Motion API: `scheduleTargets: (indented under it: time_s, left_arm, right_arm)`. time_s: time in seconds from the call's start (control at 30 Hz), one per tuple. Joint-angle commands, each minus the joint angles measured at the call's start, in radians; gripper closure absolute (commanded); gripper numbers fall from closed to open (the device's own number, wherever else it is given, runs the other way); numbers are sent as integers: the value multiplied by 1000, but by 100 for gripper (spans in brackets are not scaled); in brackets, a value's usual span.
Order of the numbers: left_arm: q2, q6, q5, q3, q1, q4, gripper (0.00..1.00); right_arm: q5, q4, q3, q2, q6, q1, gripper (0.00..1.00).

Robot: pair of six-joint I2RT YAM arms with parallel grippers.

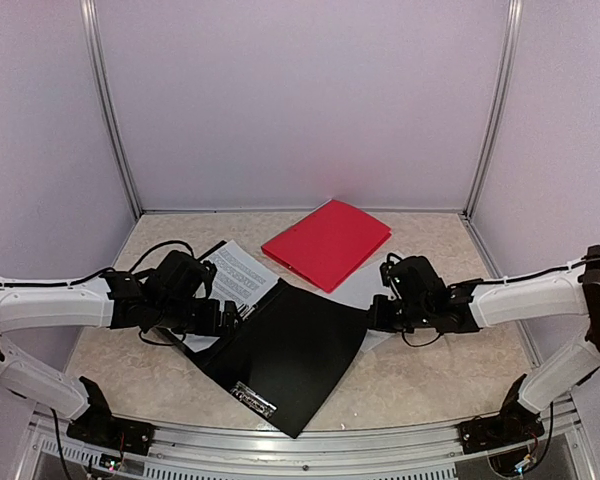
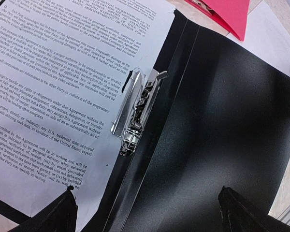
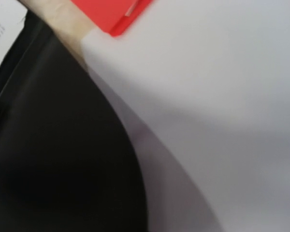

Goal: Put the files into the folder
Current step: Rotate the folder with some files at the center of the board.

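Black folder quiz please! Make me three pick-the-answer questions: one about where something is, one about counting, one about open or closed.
1. Where is the red folder?
A. Beyond the black folder, toward the back wall.
B. Under the left arm.
C. On the near rail.
2. How many folders lie on the table?
A. One.
B. Two.
C. Four.
3. The black folder is:
A. Closed flat.
B. Open.
C. Standing on edge.
Answers: 1 A, it lies behind the black one; 2 B, one red, one black; 3 B, its metal clip and a printed sheet show inside.
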Motion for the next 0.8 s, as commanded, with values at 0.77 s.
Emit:
scheduleTargets:
  time_s: [0.77]
  left_arm:
    - [-27,263,226,-39,-18,144,1]
  right_arm:
    - [-9,-608,820,513,-948,-237,100]
